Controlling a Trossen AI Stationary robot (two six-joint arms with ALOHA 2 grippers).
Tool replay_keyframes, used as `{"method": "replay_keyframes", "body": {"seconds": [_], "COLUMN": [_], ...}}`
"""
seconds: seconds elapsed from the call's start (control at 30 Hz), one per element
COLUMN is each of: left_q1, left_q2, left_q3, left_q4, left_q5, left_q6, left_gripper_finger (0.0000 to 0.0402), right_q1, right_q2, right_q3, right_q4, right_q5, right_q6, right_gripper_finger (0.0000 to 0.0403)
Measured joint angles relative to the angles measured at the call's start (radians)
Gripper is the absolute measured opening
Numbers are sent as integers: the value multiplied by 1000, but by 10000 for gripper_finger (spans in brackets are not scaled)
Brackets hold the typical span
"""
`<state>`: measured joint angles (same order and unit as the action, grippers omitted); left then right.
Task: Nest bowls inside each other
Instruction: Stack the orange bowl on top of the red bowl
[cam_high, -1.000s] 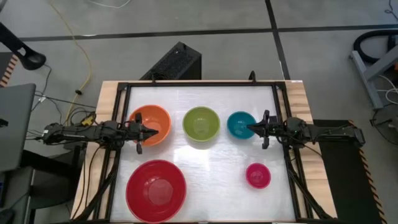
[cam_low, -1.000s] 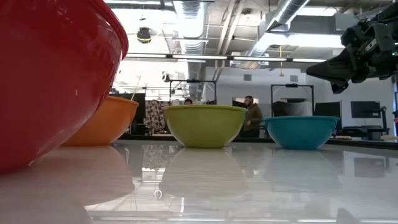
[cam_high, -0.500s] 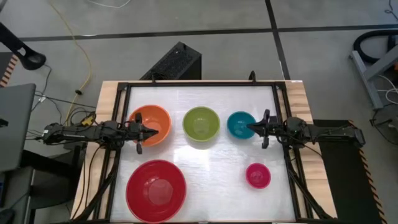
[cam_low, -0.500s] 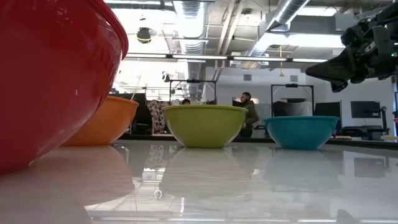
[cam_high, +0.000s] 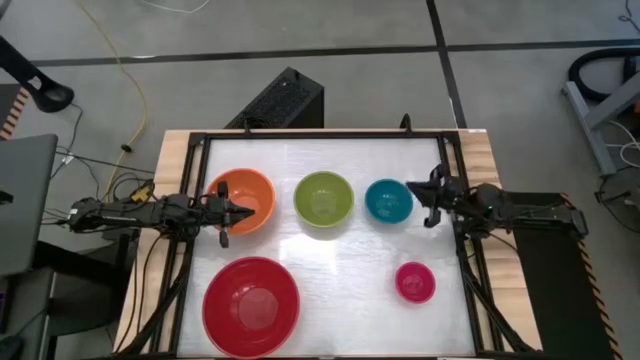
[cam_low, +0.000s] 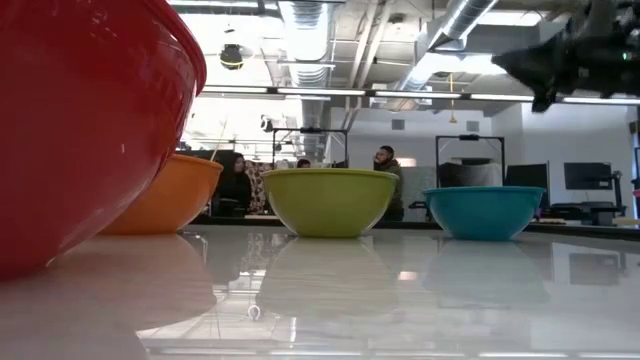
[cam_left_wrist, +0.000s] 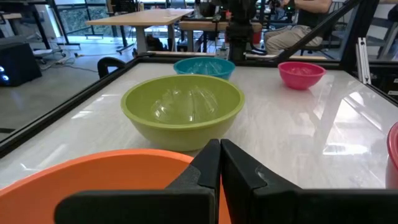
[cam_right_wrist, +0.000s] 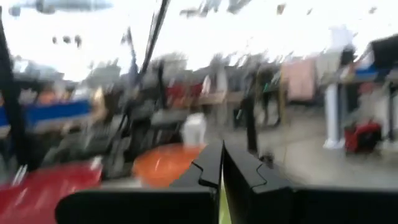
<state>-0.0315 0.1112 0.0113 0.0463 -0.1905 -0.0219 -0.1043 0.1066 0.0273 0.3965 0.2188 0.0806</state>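
Observation:
Five bowls stand upright on their bases on the white table. The orange bowl, green bowl and teal bowl form a row across the far half. The big red bowl is near left and the small pink bowl near right. My left gripper hovers shut and level above the orange bowl's right part. My right gripper is shut, tipped upward, high above the teal bowl's right rim. Neither touches a bowl.
A black frame rail borders the tabletop on all sides. Bare white tabletop lies between the red and pink bowls and along the far edge. People sit in the room beyond the table.
My right gripper has risen and tipped its fingers upward, drawing back slightly toward the table's right edge above the teal bowl, staying shut. The bowls have not moved.

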Motion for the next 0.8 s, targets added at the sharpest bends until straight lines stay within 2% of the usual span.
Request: {"method": "replay_keyframes", "body": {"seconds": [0.13,0.3,0.47,0.6,0.8], "left_q1": [0,0,0,0,0], "left_q2": [0,0,0,0,0], "left_q3": [0,0,0,0,0], "left_q4": [0,0,0,0,0], "left_q5": [0,0,0,0,0], "left_q6": [0,0,0,0,0], "left_gripper_finger": [0,0,0,0,0], "right_q1": [-35,-80,-89,-89,-102], "right_q2": [6,130,449,735,1110], "right_q3": [7,73,234,444,844], "right_q4": [120,141,130,96,-223], "right_q5": [127,121,97,95,81], "right_q6": [42,98,110,79,69], "right_gripper_finger": [36,37,45,58,80]}}
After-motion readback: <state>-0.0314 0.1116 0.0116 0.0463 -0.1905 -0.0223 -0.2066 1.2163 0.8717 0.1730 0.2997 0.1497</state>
